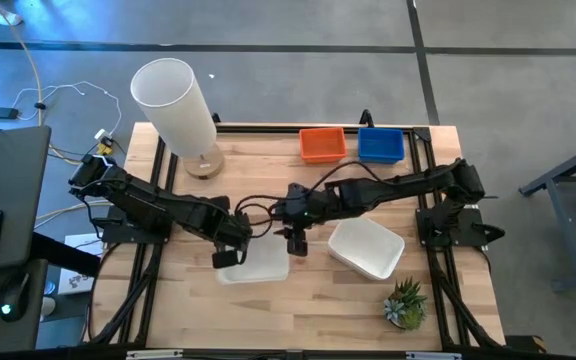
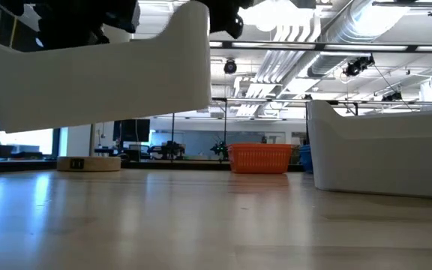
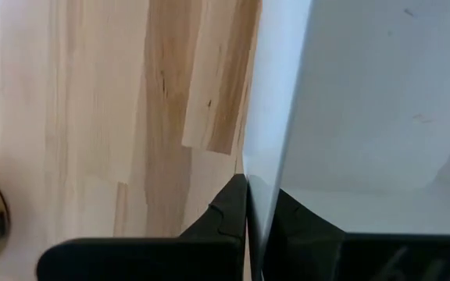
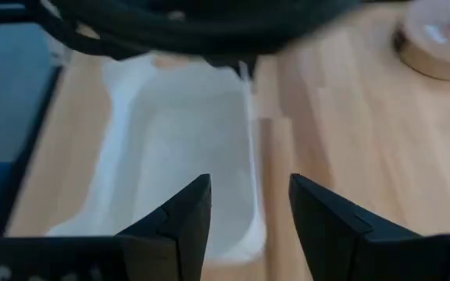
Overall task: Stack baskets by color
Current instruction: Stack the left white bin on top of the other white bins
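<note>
1. Left gripper [image 1: 230, 256]: located at the table's centre-front. Its fingers are clamped together on the wall of a white basket [image 1: 256, 264]. The low view shows this basket raised clear of the table [image 2: 201, 225] and slightly tilted.
2. Right gripper [image 1: 296, 243]: located just beside the lifted basket, on its right-hand side. Its fingers stand apart and hold nothing. In the right wrist view the basket's rim lies directly ahead of the open fingers.
3. Second white basket [image 1: 366, 248]: rests on the table to the right of both grippers, skewed relative to the table edge. It is apart from the lifted basket.
4. Orange basket [image 1: 323, 144] and blue basket [image 1: 380, 145]: stand side by side at the far edge, right of centre. Whether each is 1 basket or a nested stack cannot be determined from these views.
5. Task status, as a judgement: the orange and blue positions appear settled. The white baskets remain unstacked. The lifted basket probably has to go into the second white one.
6. Surface: a pale wooden table with a dark frame. A tall white cylinder lamp [image 1: 176, 106] stands at the far left; a small potted plant [image 1: 405, 303] stands at the near right.
7. Room: a grey floor with cables at the left, ceiling lights and exposed ducting beyond the table.
</note>
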`<action>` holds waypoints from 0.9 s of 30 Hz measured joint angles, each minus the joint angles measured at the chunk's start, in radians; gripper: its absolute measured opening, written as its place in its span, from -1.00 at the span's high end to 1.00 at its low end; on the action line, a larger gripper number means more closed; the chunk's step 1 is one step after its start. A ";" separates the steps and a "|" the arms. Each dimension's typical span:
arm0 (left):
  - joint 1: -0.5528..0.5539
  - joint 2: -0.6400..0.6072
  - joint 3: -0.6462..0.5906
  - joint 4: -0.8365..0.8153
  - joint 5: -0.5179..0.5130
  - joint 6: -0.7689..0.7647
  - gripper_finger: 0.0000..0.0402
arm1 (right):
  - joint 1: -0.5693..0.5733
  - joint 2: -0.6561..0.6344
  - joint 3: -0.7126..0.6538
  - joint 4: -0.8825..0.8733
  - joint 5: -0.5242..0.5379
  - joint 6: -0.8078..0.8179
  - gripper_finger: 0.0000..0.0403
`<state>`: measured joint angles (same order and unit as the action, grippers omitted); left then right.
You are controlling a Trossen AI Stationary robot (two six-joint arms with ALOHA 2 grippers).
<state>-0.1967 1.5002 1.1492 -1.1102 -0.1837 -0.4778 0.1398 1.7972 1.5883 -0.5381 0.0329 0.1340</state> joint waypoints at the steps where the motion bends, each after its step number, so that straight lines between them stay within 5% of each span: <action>1: 0.000 0.000 0.000 0.004 0.000 0.026 1.00 | 0.000 0.006 0.001 0.015 -0.019 0.000 0.20; 14: 0.015 0.001 0.000 0.016 -0.011 0.167 1.00 | 0.000 0.064 0.000 0.046 -0.094 0.018 0.20; 27: 0.013 0.001 0.000 0.040 -0.007 0.102 1.00 | 0.009 0.069 0.001 -0.058 -0.017 0.091 0.20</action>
<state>-0.1832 1.5013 1.1496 -1.0703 -0.1904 -0.3762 0.1491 1.8664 1.5894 -0.5966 0.0155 0.2249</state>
